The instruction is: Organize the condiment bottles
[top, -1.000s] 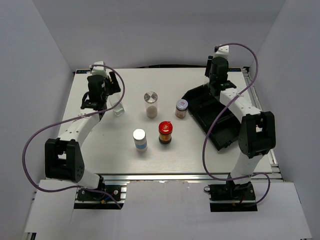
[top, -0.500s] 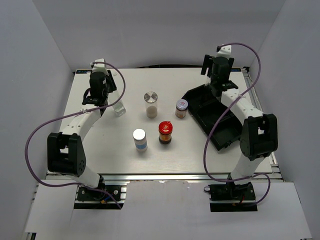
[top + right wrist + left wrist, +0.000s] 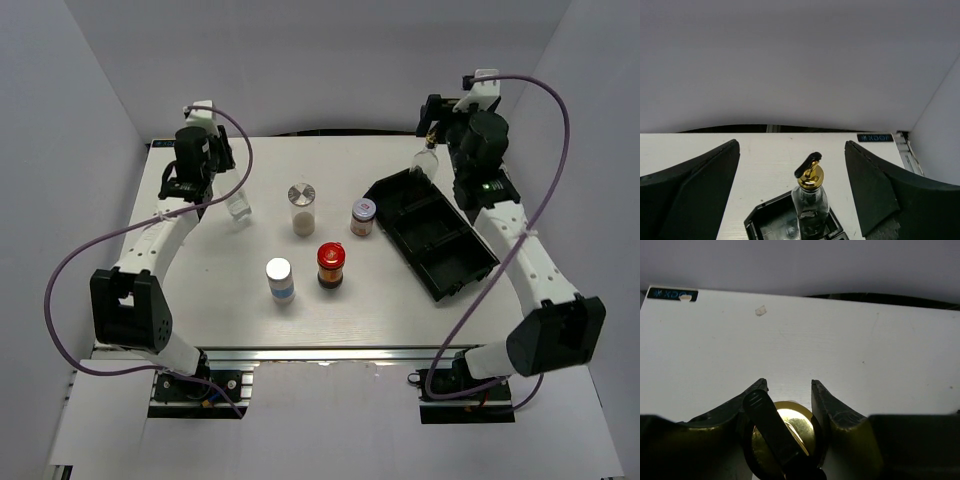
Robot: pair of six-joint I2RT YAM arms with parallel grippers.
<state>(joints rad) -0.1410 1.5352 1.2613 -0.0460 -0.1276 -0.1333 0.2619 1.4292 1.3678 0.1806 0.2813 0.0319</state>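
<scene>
The white table [image 3: 200, 300] carries a black plastic compartment tray [image 3: 455, 265] on its right side. Half a second ago the right arm lay low across that tray. It has now lifted and drawn back toward the far right corner, so the whole tray shows.

The right gripper [image 3: 790, 143] is spread wide. Between its fingers, touching neither, a tall clear glass bottle with a gold pourer [image 3: 810, 200] stands upright in the tray's far compartment. By the look of it, the first bottle has been placed and let go.

The left arm has hardly shifted. The left gripper [image 3: 788, 385] is closed in on the gold top of the second tall clear glass bottle [image 3: 237, 207], which fills the gap between its fingers. That bottle hangs just above the table at far left and seems to lean a little more than it did a moment ago, which suggests the grip has taken and a lift is starting.

Four jars have not moved from the middle of the table:
- the silver-lidded clear jar [image 3: 301, 205]
- the small silver-lidded jar [image 3: 363, 215] just beside the tray's far-left corner
- the red-lidded dark jar [image 3: 331, 265]
- the blue-labelled silver-lidded jar [image 3: 280, 280]

Judging by this, five bottles are left to put away.
</scene>
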